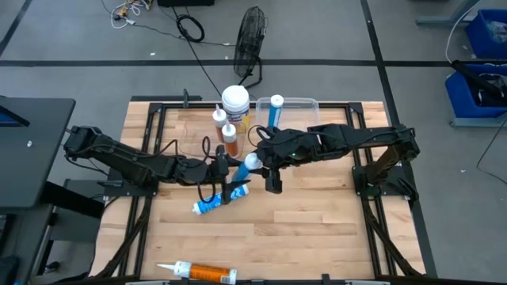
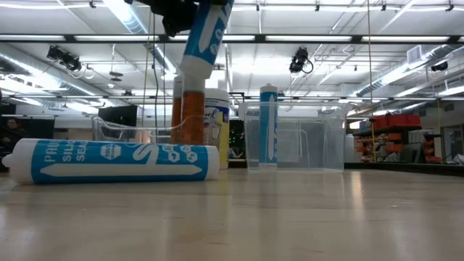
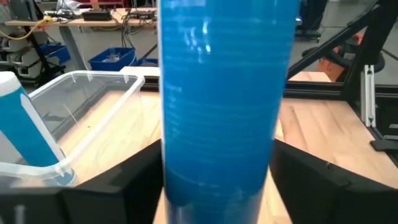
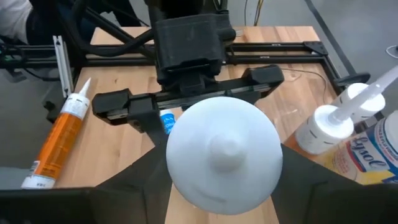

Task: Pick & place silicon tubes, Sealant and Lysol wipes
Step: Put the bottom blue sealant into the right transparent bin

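My left gripper [image 1: 231, 176] is opening around a blue sealant tube [image 1: 242, 170] with a white cap [image 4: 224, 155], held above the table's middle. My right gripper [image 1: 265, 161] is shut on the cap and points down, with one finger on either side. A second blue tube [image 2: 116, 161] lies on its side on the table below. The Lysol wipes canister [image 1: 235, 101] stands at the far middle, beside two upright orange tubes [image 1: 229, 141]. A third blue tube [image 1: 276, 107] stands in the clear bin [image 1: 305, 107]. My left gripper is letting go of the blue tube's body [image 3: 224, 186] between its two fingers [image 3: 124, 186]. The fingers come level from the table's left and lie across the tube. The tube is lifted clear and stands nearly upright with its cap up and tilted to the right; its lower end [image 2: 194, 67] hangs free.
Another orange tube [image 1: 202, 273] lies at the table's near edge. The clear bin also shows in the left wrist view [image 3: 81, 93] and the low view [image 2: 297, 138]. Bare wood lies at the near right.
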Available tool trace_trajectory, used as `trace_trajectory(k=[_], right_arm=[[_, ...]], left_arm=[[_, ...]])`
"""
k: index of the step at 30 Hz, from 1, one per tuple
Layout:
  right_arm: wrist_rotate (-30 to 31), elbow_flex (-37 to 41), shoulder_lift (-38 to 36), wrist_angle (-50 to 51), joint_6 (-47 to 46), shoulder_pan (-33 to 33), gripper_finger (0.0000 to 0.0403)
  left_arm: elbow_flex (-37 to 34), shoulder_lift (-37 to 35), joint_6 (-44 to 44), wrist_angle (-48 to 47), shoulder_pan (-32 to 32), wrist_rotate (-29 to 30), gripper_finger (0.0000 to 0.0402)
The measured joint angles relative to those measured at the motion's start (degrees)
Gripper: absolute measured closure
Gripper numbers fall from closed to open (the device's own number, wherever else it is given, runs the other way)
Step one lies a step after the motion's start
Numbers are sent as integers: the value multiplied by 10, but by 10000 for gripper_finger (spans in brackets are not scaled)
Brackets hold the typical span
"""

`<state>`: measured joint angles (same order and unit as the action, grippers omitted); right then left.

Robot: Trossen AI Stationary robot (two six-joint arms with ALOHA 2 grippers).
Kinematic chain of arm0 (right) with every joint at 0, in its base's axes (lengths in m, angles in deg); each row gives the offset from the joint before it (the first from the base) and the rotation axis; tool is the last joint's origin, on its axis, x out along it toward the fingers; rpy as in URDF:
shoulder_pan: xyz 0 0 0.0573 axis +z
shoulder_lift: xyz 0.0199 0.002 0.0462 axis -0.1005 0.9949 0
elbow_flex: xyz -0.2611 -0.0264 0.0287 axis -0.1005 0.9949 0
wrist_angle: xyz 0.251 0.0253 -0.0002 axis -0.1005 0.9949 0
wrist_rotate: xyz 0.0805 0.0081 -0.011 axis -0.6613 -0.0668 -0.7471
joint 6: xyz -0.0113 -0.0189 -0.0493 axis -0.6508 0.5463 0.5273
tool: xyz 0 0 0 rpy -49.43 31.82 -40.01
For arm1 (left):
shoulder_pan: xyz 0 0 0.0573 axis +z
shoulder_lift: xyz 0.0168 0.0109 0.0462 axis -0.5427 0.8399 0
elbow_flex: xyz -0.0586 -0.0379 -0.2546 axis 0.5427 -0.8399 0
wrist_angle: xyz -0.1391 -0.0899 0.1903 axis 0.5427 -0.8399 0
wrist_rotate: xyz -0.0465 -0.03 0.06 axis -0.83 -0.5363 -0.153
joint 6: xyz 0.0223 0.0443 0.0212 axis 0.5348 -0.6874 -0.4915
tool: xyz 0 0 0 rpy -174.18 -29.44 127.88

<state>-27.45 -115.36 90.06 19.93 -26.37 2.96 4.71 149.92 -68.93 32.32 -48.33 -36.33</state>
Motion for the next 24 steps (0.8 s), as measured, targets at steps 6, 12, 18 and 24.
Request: trace_trajectory(k=[6, 12, 18, 24], right_arm=[[16, -1, 0, 15, -13, -2, 194], [45, -2, -6, 37, -20, -4, 194], [80, -1, -20, 53, -30, -6, 194], [138, -1, -37, 107, -68, -11, 194]], left_arm=[[-1, -4, -11, -6, -1, 5, 63], [-1, -8, 17, -2, -1, 14, 45], [-1, -8, 17, -16, -2, 52, 44], [-1, -8, 14, -22, -2, 96, 44]])
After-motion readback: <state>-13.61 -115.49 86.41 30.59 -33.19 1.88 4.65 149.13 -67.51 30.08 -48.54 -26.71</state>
